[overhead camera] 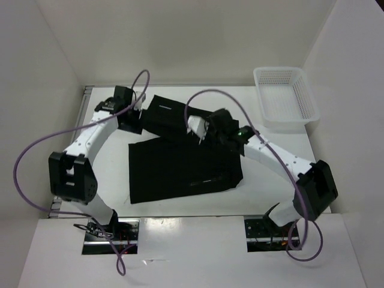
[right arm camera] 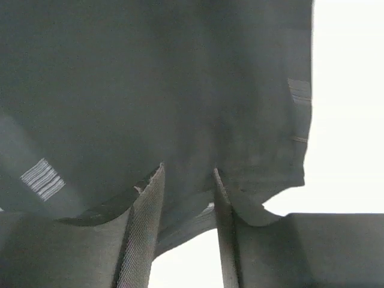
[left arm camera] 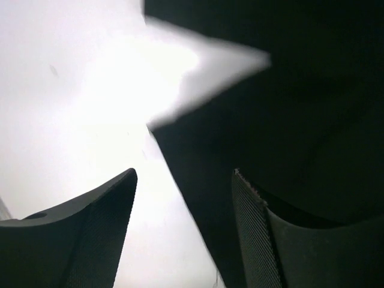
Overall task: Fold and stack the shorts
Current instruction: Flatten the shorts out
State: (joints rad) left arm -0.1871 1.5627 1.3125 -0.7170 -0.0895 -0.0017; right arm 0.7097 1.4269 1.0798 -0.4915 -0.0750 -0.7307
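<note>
The black shorts lie spread on the white table, one part reaching up toward the back left. My left gripper is open at their upper left edge. In the left wrist view one finger is over bare table and the other over the black fabric. My right gripper is at the shorts' upper middle. In the right wrist view its fingers are partly open and empty, with the shorts below them. A small pale striped mark shows on the fabric.
A white mesh basket stands at the back right, apart from the shorts. White walls close in the table at the back and both sides. Purple cables loop above both arms.
</note>
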